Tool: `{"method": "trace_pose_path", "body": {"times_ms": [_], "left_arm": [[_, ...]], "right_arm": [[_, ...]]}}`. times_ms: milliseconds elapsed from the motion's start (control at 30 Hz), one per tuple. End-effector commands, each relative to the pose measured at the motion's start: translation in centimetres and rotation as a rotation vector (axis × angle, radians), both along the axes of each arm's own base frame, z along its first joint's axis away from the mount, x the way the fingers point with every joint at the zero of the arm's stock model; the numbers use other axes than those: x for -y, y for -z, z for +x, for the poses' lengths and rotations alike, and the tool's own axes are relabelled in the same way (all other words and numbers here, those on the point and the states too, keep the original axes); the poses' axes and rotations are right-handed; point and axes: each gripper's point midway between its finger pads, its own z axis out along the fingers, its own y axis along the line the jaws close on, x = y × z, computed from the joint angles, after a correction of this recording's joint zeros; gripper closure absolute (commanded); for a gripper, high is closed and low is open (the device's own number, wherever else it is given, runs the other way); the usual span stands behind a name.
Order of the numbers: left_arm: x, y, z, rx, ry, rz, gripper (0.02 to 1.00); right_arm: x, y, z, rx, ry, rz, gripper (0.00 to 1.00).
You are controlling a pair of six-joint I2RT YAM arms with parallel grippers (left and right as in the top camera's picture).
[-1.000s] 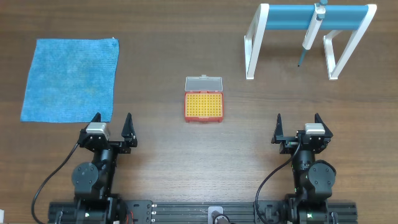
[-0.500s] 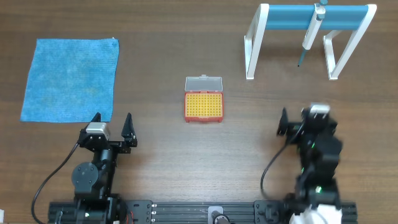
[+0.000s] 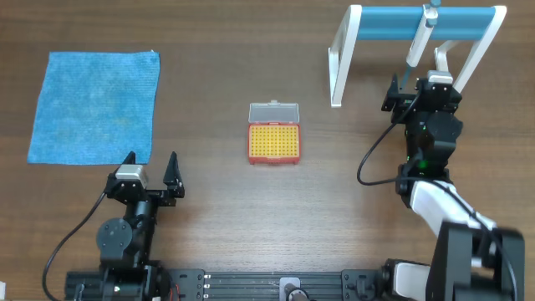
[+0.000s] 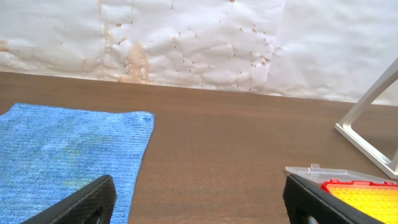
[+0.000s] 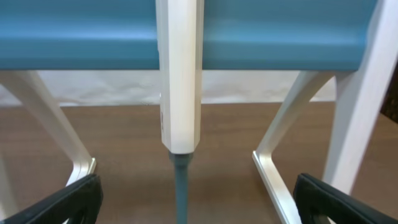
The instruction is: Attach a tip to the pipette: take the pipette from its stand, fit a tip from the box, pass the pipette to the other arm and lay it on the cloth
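- Right arm has swung up from its parked spot by its base to the stand (image 3: 418, 23). It had barely set off half a second ago.
- Right pincer (image 3: 416, 84) is open, fingers spread wide and holding nothing.
- Pipette (image 5: 180, 74) is still hanging on the stand's blue bar, straight ahead of the right pincer and centred in the gap between its fingers. Both fingers stand well apart from it, no contact.
- Left arm hasn't budged. Left pincer (image 3: 150, 163) is open and empty, well above the counter (image 3: 251, 217) near its base.
- Meaning: this looks like the approach for step one, the take from the stand. Nothing is grasped yet, and the tip, handover and lay-down are all still to do.
- Next likely needs a bit more advance, then a close on the white body. That's a judgement only.
- Tip box (image 3: 273, 142) has its lid open and sits ahead of the left pincer, off to its right. Cloth (image 3: 94, 107) lies ahead, off to its left.
- Top view gives the layout, with the right pincer up at the stand and the box and cloth well apart from it. It's poor for judging how well the pipette is centred.
- Right wrist view gives that alignment: white body dead centre, thin dark shaft below it, stand legs on either side.
- Left wrist view gives a low angle on the cloth edge, a box corner with yellow tips, and one stand foot farther off.
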Motion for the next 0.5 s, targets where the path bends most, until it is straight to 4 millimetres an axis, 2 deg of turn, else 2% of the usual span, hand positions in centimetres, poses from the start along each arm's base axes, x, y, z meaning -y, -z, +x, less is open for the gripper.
{"method": "trace_pose_path", "body": {"times_ms": [33, 100, 300, 500], "left_arm": [[-0.2, 0.1, 0.0, -0.001, -0.007, 0.010, 0.148], [-0.2, 0.1, 0.0, -0.001, -0.007, 0.010, 0.150], [-0.2, 0.1, 0.0, -0.001, -0.007, 0.010, 0.150], [-0.2, 0.1, 0.0, -0.001, -0.007, 0.010, 0.150]], "right_arm": [[-1.0, 1.5, 2.0, 0.002, -0.065, 0.130, 0.007], [-1.5, 1.6, 3.0, -0.001, -0.099, 0.135, 0.009], [-1.1, 1.0, 5.3, 0.013, -0.101, 0.132, 0.009], [-1.0, 1.0, 6.0, -0.002, -0.106, 0.090, 0.009]]}}
